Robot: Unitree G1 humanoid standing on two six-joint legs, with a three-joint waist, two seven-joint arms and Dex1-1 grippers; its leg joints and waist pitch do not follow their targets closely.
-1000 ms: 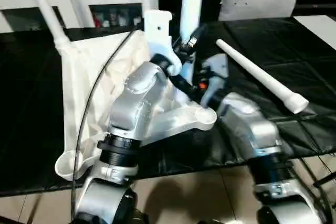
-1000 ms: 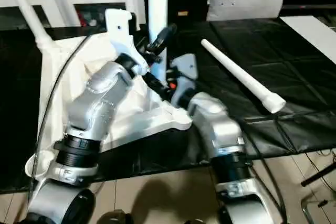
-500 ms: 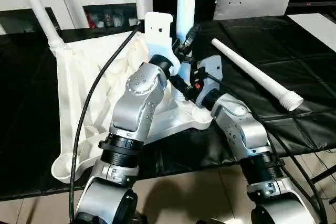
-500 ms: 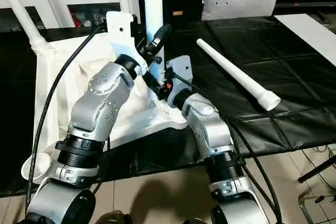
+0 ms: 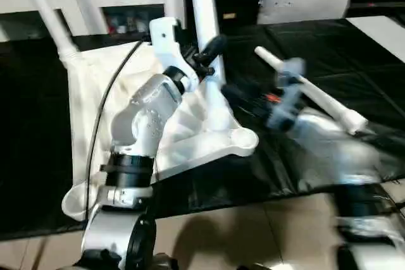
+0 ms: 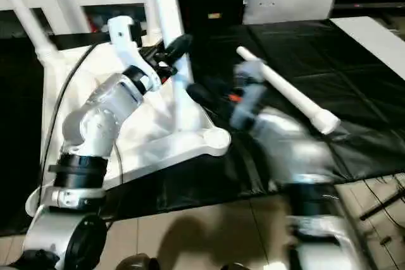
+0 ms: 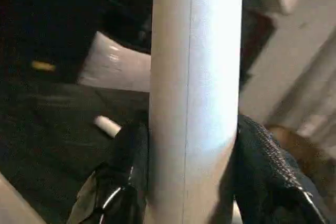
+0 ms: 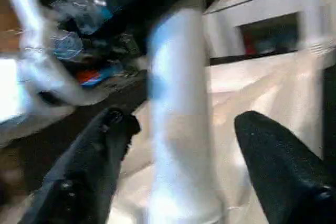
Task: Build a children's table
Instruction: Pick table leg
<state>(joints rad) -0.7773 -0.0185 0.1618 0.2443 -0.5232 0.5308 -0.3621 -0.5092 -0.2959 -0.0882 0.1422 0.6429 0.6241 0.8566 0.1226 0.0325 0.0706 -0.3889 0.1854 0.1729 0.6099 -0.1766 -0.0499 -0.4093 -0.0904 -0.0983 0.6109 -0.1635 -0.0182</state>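
Plastic is what everything here is looking like, so the tabletop (image 5: 190, 124), lying upside down on the black-covered work table (image 5: 38, 124) with its ribs and corner sockets facing up, is probably handling light but broad and a bit springy. The left gripper (image 7: 191, 156) is clamping one upright leg (image 5: 201, 11) low on its shaft, black fingers (image 7: 268, 166) pressing against both sides of the smooth white tube, near where it is standing over the tabletop. The right gripper (image 8: 178, 150) is standing wide, its fingers (image 8: 278, 166) apart on either side of that same leg and not touching it. Another leg (image 5: 60, 26) is rising from the far left corner, and a spare leg (image 5: 310, 90) is lying loose on the black cover to the right, well apart from the tabletop. The tubes are seeming stiff, hollow and slippery (glossy surface, tapering shape), so a hold low down near the thick end is likely giving the best control, while a hold high up is risking tilt in the socket.
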